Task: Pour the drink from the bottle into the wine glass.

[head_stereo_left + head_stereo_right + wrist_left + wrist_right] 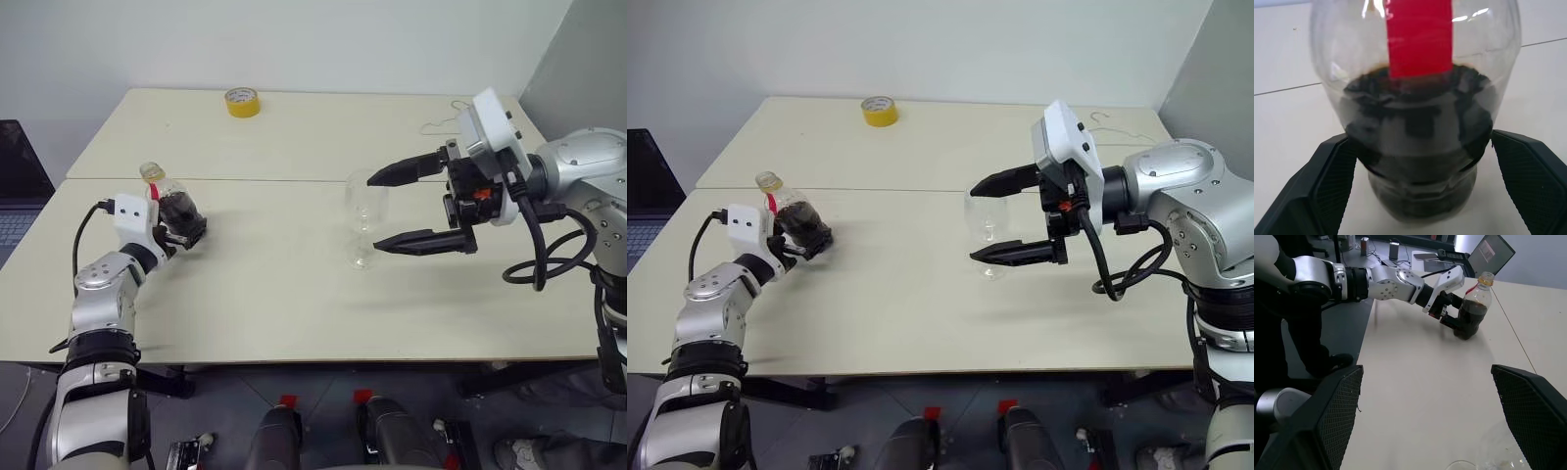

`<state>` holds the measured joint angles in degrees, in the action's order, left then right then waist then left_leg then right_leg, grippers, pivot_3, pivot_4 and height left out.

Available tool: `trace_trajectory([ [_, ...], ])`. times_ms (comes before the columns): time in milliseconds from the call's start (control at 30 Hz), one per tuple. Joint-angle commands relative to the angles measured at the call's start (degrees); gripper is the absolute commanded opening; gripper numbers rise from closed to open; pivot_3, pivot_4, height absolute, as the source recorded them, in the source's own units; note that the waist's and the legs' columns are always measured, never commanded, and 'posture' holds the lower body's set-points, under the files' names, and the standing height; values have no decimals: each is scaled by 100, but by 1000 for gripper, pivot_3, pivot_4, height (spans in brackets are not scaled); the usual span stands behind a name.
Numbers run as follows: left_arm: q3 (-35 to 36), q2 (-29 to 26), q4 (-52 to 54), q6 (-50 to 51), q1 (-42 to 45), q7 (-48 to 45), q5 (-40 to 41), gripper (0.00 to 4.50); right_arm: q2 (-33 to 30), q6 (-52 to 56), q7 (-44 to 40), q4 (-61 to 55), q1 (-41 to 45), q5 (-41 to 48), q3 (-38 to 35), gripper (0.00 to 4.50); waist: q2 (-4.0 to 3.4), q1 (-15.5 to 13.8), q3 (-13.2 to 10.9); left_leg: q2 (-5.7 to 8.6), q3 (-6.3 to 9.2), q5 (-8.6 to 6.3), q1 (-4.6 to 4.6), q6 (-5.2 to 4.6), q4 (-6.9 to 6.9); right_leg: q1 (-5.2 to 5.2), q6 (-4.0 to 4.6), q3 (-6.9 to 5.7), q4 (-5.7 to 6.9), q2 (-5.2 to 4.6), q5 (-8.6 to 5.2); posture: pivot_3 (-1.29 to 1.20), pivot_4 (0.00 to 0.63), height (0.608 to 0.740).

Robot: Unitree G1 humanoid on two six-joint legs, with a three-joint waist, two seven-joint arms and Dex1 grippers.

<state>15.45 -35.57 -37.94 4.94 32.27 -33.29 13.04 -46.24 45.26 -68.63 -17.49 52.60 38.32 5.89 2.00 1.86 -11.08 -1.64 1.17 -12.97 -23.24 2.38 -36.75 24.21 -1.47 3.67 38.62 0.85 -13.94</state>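
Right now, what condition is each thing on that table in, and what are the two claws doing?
bottle: upright on the table, part full of dark drink, between the left gripper's fingers.
wine glass: upright, looks empty.
left gripper: open around the bottle's base.
right gripper: open, fingers spread in the air near the glass.
tape roll: lying flat at the far edge.

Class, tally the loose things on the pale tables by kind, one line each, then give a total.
Bottle: 1
Wine glass: 1
Yellow tape roll: 1
Wire hanger: 1
Total: 4
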Motion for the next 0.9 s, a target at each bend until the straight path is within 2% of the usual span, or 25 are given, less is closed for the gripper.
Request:
trace_trajectory([
  [33, 32, 22, -166, -251, 296, 3, 5, 4500, -34, -68, 9, -136, 100, -67, -18, 4469, 0, -1, 0, 0, 0, 0, 0, 0, 0, 0, 0, 0, 1, 0, 0, 0, 150, 740],
  [233, -10, 106, -468, -305, 477, -55, -5, 4500, -20, -56, 13, -142, 108, -149, 4, 4469, 0, 1, 0, 3, 3, 0, -1, 0, -3, -2, 0, -2, 1, 0, 0, 0, 150, 740],
  [267, -11, 113, -500, -311, 491, -45, -12, 4113, -26, -58, 13, -137, 110, -165, 8, 4500, 0, 1, 0, 2, 4, 0, -2, 0, -3, -2, 0, -3, 1, 1, 0, 0, 150, 740],
  [400, -19, 120, -563, -329, 489, -30, -34, 3089, -27, -66, 19, -129, 107, -193, 19, 4500, 0, -1, 0, 2, 8, 0, -4, 0, -5, -2, 0, -5, 2, 1, 0, 0, 150, 740],
  [667, -24, 94, -233, -313, 359, -40, -35, 3089, -35, -107, 8, -89, 114, -257, 43, 4500, 0, 0, 0, 2, 10, 0, -3, 0, -12, -2, -1, -6, 10, 1, 1, 0, 150, 740],
  [900, -404, -328, 1032, 12, 352, -59, -433, 3089, -283, -335, -16, 328, 0, -573, -118, 4500, 9, -1, -5, 1, 16, 0, -16, 1, -16, 4, 0, -10, 7, 1, 1, 0, 150, 740],
])
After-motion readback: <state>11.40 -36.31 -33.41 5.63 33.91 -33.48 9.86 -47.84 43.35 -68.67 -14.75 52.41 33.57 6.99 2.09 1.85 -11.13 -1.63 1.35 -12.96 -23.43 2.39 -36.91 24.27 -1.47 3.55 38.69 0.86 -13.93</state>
